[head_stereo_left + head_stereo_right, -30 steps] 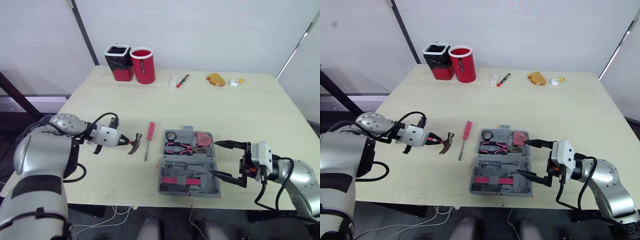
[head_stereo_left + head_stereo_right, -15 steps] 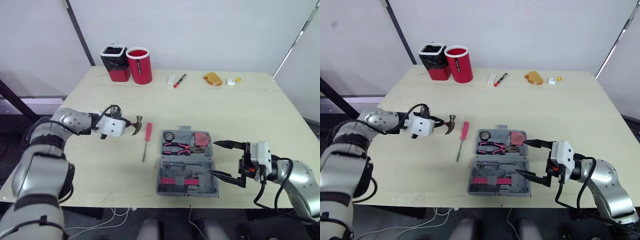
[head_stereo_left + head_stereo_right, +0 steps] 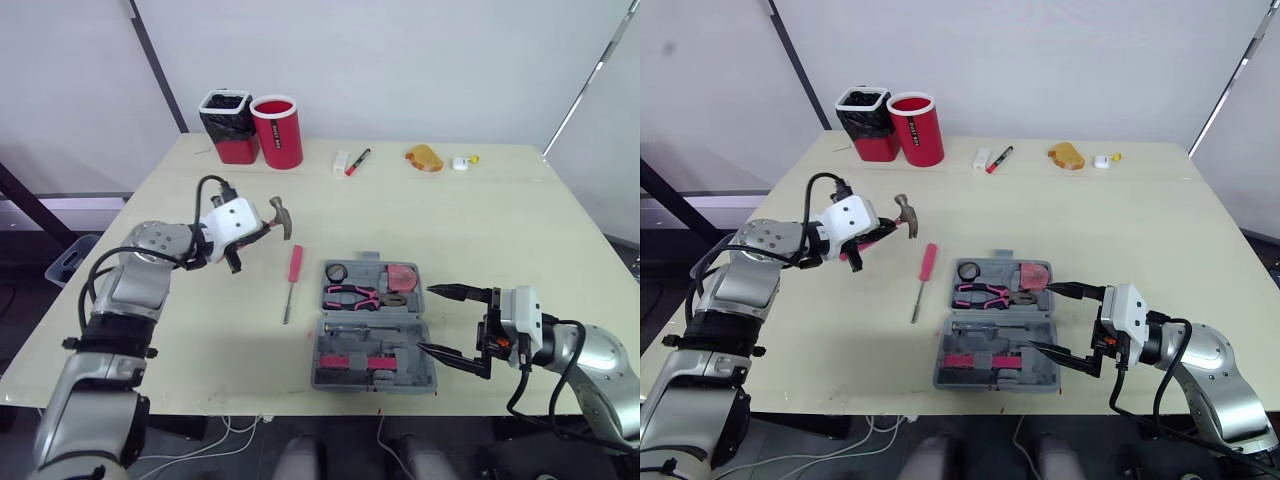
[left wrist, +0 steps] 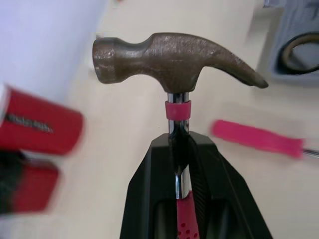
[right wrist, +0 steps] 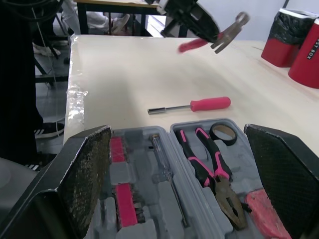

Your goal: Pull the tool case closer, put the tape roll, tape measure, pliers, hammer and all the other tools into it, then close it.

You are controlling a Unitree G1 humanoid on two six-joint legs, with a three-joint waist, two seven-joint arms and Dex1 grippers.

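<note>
Your head views are bright and evenly lit, with soft overhead light leaving only thin, pale shadows on the table beside the tool case and red cup. In your left wrist view the hammer head is crisp, while the screwdriver and red cup behind it smear into blur.

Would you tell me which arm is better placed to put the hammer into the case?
Left: its hand grips the hammer; the right hand sits open and empty beside the tool case.
</note>
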